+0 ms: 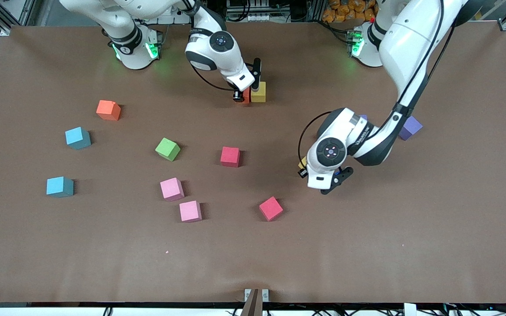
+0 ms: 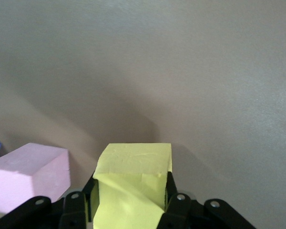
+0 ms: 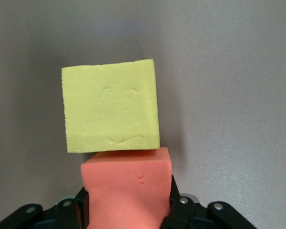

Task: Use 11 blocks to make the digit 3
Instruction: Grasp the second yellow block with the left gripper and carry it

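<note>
**A:** What sits at the right arm's end of the frame?

**B:** An upper light-blue cube (image 1: 77, 138) and a lower light-blue cube (image 1: 59, 186). An orange cube (image 1: 108, 110) lies higher up the frame than both.

**A:** And toward the middle?

**B:** A green cube (image 1: 168, 149). Below it are an upper pink cube (image 1: 171, 189) and a lower pink cube (image 1: 190, 211), near each other but apart. At the centre is a red cube (image 1: 230, 156), and a second red cube (image 1: 271, 208) lies lower down. All of these lie loose.

**A:** The right gripper?

**B:** The right gripper (image 1: 245, 95) is in the upper middle of the frame, down at the table. It is clenched on an orange-red cube (image 3: 126, 191), which touches a yellow cube (image 1: 258, 92).

**A:** The left gripper?

**B:** The left gripper (image 1: 304, 169) is mid-frame, toward the left arm's end. It is clamped on a second yellow cube (image 2: 133, 167). The left wrist view shows a third pink cube (image 2: 31, 174) just beside that one. A purple cube (image 1: 411, 127) lies higher in the frame, beside the left arm.
</note>
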Controlling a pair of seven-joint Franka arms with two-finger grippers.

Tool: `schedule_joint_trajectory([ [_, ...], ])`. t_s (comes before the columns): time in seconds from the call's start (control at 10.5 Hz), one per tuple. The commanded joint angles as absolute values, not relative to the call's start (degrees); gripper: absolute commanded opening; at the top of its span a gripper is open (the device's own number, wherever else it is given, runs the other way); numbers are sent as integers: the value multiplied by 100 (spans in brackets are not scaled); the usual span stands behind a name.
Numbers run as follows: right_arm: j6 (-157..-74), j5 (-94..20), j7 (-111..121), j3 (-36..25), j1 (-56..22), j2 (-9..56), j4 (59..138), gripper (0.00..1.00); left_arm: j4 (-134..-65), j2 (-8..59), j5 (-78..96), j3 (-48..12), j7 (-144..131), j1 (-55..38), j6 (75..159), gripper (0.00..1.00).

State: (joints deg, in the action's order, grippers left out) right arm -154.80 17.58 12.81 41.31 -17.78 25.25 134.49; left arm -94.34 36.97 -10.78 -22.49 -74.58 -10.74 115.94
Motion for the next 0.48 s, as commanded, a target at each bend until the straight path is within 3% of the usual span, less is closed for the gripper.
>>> schedule_joint_trajectory([
  [0.0, -15530, 1890, 1222, 4184, -1758, 2689, 13368, 29, -10114, 3139, -775, -2312, -7620, -984, 11575, 42],
  [0.38, -15530, 1898, 1222, 4184, -1767, 2733, 13289, 29, -10494, 2813, -439, -2495, -8374, -1002, 11593, 42],
])
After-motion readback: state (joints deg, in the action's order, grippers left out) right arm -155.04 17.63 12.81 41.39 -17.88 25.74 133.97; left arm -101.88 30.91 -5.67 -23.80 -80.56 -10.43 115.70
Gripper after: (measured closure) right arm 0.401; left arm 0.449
